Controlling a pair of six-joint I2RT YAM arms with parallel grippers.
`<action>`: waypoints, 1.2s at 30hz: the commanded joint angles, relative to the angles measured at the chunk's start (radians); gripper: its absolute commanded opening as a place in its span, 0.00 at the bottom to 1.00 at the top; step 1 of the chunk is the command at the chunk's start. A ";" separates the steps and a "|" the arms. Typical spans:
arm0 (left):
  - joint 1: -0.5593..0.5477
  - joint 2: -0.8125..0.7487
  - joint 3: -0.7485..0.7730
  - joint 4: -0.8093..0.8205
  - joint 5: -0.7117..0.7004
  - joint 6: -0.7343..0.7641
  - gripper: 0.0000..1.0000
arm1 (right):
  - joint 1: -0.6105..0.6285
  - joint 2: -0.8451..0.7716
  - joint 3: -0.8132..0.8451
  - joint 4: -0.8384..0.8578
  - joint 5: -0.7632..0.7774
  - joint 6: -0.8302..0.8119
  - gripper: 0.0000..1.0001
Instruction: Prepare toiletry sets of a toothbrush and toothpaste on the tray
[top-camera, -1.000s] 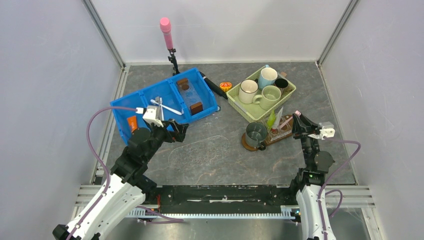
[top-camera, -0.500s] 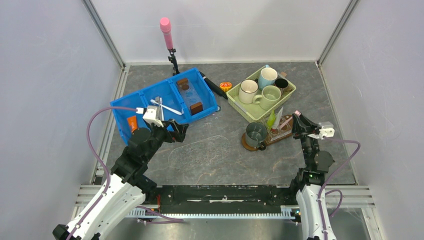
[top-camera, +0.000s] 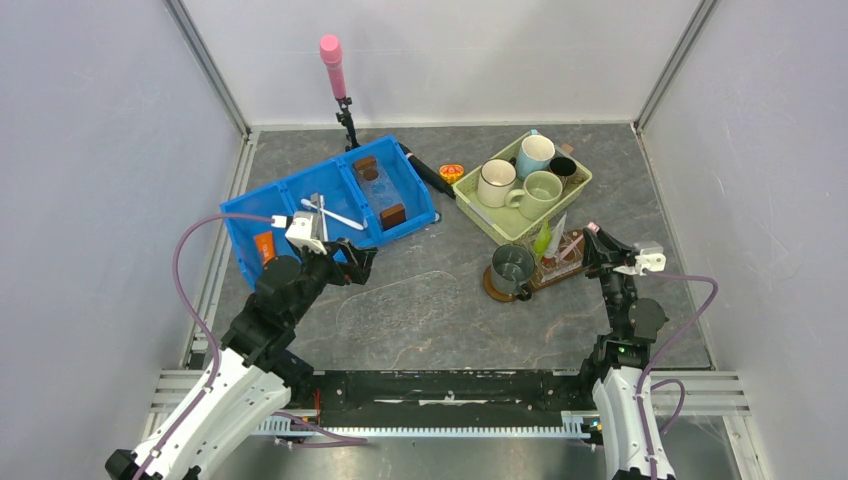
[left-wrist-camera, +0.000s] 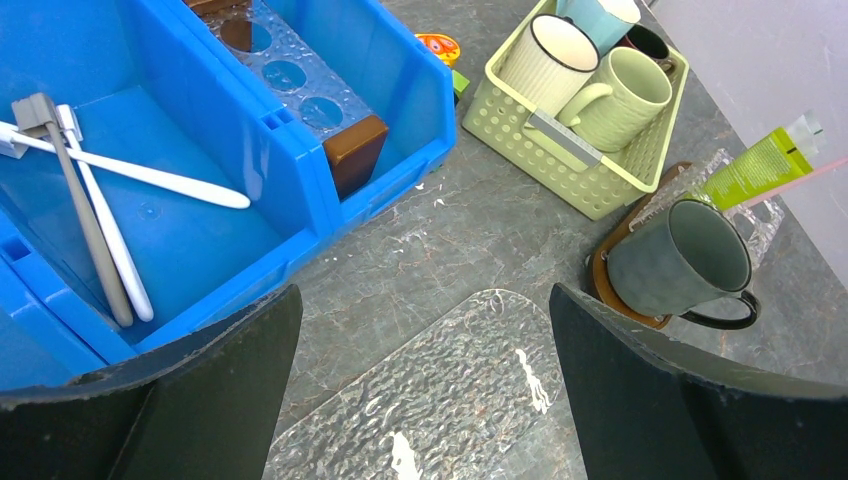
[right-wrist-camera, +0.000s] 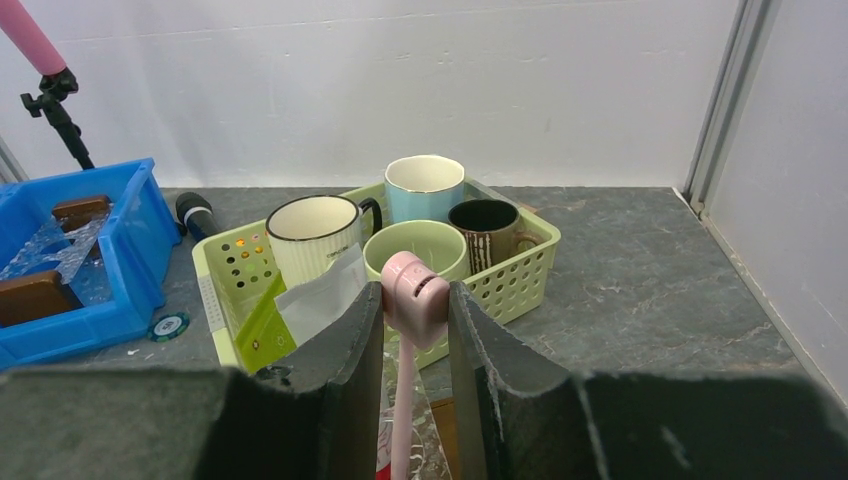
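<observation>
Pink toothbrush (right-wrist-camera: 403, 400): gripped by the right gripper (right-wrist-camera: 413, 310), both fingers closed on the head end and the handle hanging downward. In the top view this gripper stands over the far-right end of the dark-brown wooden tray (left-wrist-camera: 596, 283). Whether the handle tip already touches anything cannot be told; it runs out of the wrist view.

On the tray:
- a grey mug (left-wrist-camera: 680, 260) at the near-left end;
- a green tube (left-wrist-camera: 757, 168), leaning in a clear textured vessel (left-wrist-camera: 748, 215) just beside the mug.

Step in hand, as judged: set the toothbrush down with the green tube to complete one set.

Procedure:
1. Keep the grip firm; the handle is slim and may pivot between the pads.
2. Lower vertically into the clear vessel, on the side away from the tube, so that the tube is not knocked over.
3. Stay clear of the mug rim and of the pale green basket (top-camera: 520, 190) just beyond.
4. Release only once the handle is supported, then withdraw straight up.

The left gripper (left-wrist-camera: 425, 390) is spread wide and holds nothing. It hovers at the near edge of the blue bin (left-wrist-camera: 300, 150), where white toothbrushes (left-wrist-camera: 150, 180) lie.
</observation>
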 joint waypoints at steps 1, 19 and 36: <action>0.005 -0.008 -0.002 0.044 0.006 0.035 1.00 | -0.003 -0.006 -0.164 0.035 -0.017 -0.016 0.31; 0.005 -0.016 -0.004 0.044 0.008 0.036 1.00 | 0.000 -0.019 -0.209 0.031 -0.003 -0.018 0.36; 0.005 -0.019 -0.005 0.045 0.010 0.036 1.00 | 0.006 -0.036 -0.226 0.024 0.012 -0.014 0.41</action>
